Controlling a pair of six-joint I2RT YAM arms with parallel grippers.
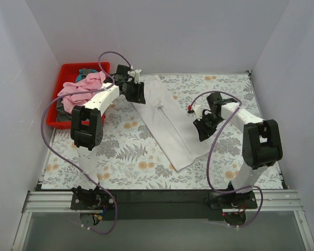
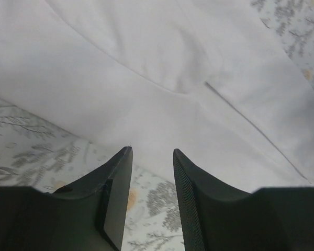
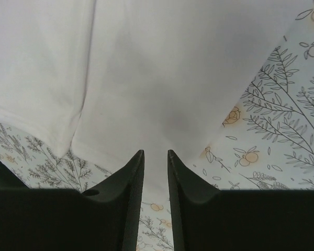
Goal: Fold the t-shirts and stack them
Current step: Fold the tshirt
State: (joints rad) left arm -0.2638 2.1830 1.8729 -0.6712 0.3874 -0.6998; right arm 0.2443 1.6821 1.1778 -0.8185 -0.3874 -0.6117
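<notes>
Twice seeing released, narrowly parted jaws: left hand [image 2: 152, 152], right hand [image 3: 155, 152], hovering over smooth white cotton t-shirt [image 1: 167, 125] lying as long folded strip on floral-printed bench [image 1: 131, 154].

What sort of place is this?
Likely a robotics test booth: left arm and right arm bolted at a table edge, plain white walls around, a white shirt and red bin.
</notes>
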